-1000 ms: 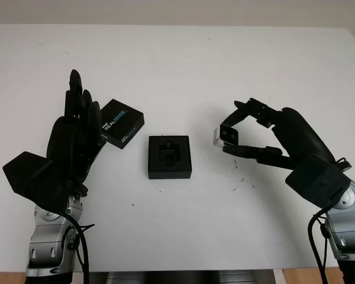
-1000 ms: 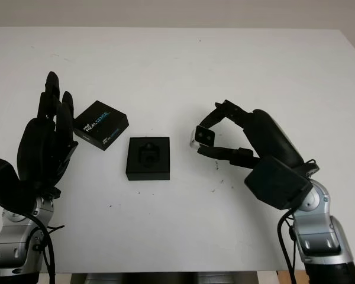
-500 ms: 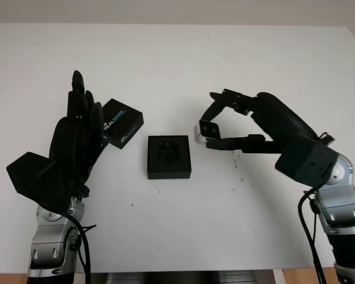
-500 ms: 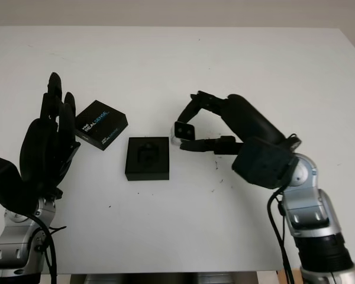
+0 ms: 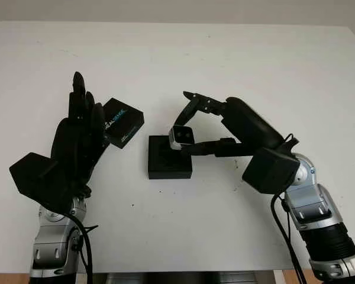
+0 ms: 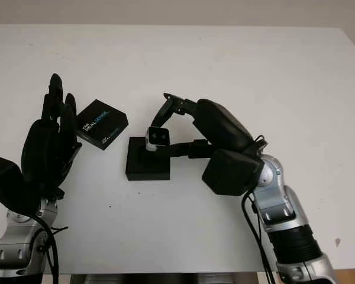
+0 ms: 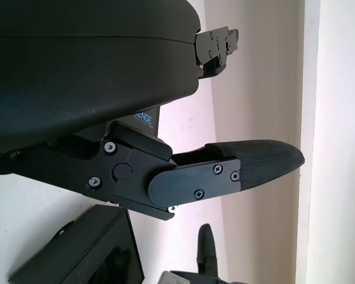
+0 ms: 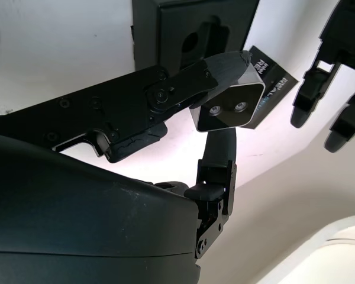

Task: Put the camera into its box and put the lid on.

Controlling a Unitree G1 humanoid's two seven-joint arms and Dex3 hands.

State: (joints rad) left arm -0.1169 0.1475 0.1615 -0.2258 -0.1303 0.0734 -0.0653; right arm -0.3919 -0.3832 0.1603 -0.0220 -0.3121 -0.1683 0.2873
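A small silver camera (image 5: 181,136) with two dark lenses hangs just above the right side of the open black box (image 5: 165,161), pinched in my right hand (image 5: 185,123). In the right wrist view the camera (image 8: 228,107) sits between the fingertips, with the box's moulded hollow (image 8: 192,29) higher in the picture. The black lid (image 5: 122,122), printed REALSENSE, lies flat to the left of the box. My left hand (image 5: 77,137) is held upright and open beside the lid, holding nothing.
The white table (image 5: 225,65) stretches wide behind and to the right of the box. Its front edge (image 5: 183,271) runs close below my arms. A few small dark specks mark the surface right of the box.
My right hand has carried the camera leftwards, from well right of the box to directly over its right side. The left hand, the lid and the box have stayed put.
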